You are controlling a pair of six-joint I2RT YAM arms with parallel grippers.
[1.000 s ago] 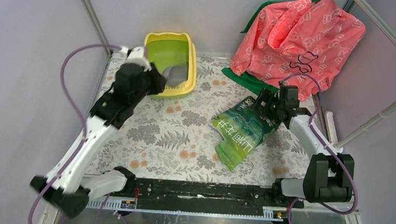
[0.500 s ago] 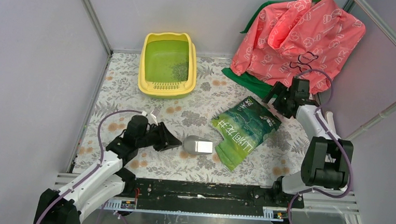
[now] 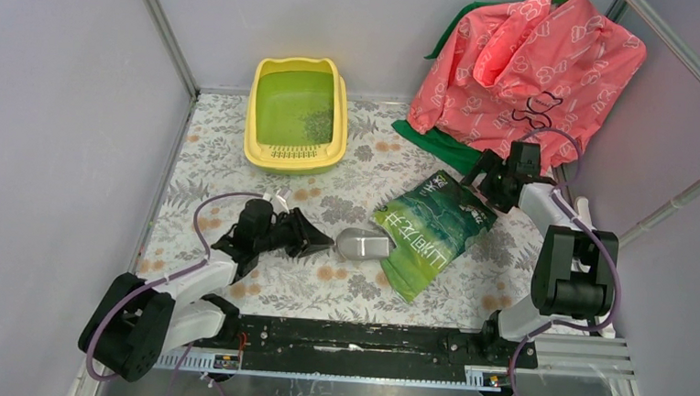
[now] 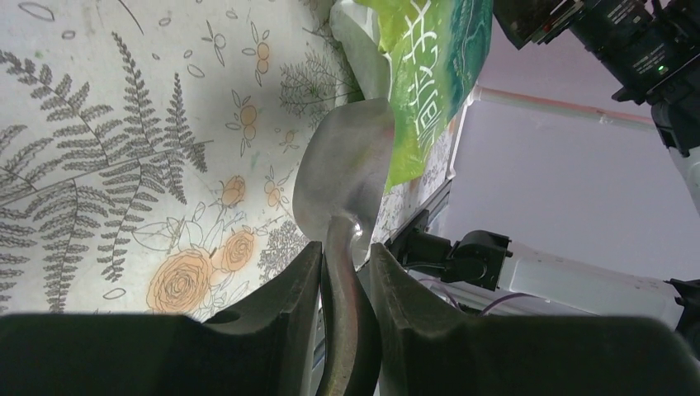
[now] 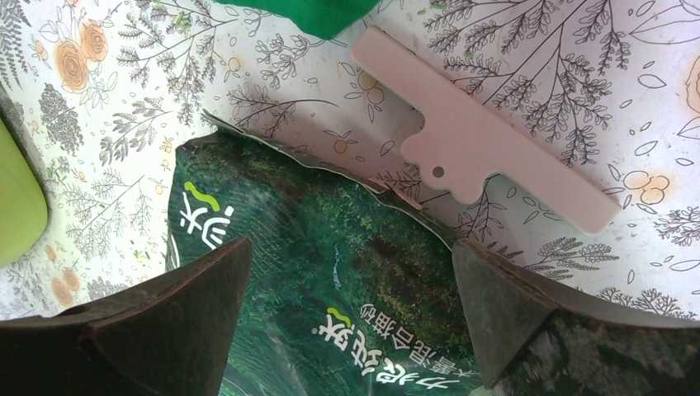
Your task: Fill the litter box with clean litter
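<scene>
**Left fingers [image 4: 307,272].** They are closed partway on the handle of the metal scoop [image 4: 347,161]. The handle runs straight between the two pads, and the bowl projects ahead of the fingertips. No granules show in the bowl. This in-line hold probably lets you steer the bowl with the wrist alone and tip it by rolling the wrist. The bowl's front edge lies just beside one long side of the green bag [image 3: 431,231], not at its opening.

**Right fingers [image 5: 206,280].** They are spread to full width and hold nothing. They hang over the torn end of the bag, with one finger toward each side of the opening. This position suggests they are there to pin or lift that edge so the bag does not slide when the scoop enters. A pale plastic strip [image 5: 487,157] lies on the worktop [image 3: 237,182] just past the fingertips, close to the torn edge.

**Litter box [image 3: 253,123].** It stands well apart from both sets of fingers, nearer the left pair. Its slotted lip faces the arms and its top is unobstructed.

**Clean litter [image 3: 317,122].** Only a small dark patch lies on the green floor of the box, toward one side, and the rest of the floor is bare. Judge the fill as barely begun. Expect repeated trips from the bag opening, under the right fingers, to the box.
</scene>
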